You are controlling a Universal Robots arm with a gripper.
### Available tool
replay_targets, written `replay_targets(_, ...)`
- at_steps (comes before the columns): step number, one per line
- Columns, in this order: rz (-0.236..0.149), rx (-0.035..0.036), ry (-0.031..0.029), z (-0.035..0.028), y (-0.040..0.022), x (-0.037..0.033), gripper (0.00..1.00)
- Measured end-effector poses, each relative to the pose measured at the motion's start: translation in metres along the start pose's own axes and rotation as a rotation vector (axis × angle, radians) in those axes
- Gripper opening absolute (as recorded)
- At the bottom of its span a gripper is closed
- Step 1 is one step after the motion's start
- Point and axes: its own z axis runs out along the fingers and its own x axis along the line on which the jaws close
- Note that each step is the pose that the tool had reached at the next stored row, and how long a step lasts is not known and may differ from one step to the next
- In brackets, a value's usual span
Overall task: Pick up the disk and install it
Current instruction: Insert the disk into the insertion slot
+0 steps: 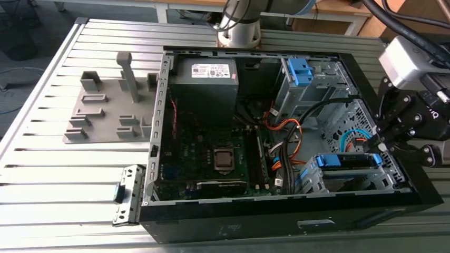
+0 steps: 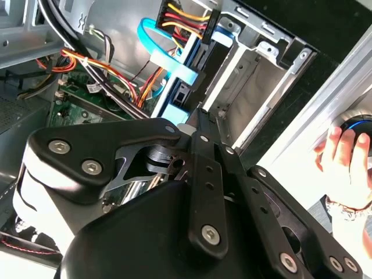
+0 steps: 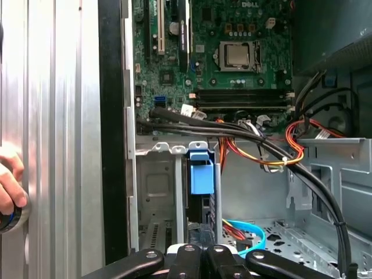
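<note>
Judging the disk (image 1: pixel 348 161): stiff, dense for its size, delicate inside, so no knocks. Best gripped across the side edges of its blue frame, not the slick metal face. Flat greyish slab framed in blue, seated in the drive cage (image 1: pixel 320 182) right below the claw (image 1: pixel 383 143). Closed almost to touching above the cage — cannot tell whether pinching the disk.

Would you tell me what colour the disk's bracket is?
Blue; the bracket shows best in the exterior view.
</note>
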Motion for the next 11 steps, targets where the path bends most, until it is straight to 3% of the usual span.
replay_targets(11, 0.000, 0.0000, 0.0012, 0.0035, -0.0093, 0.0001, 0.11)
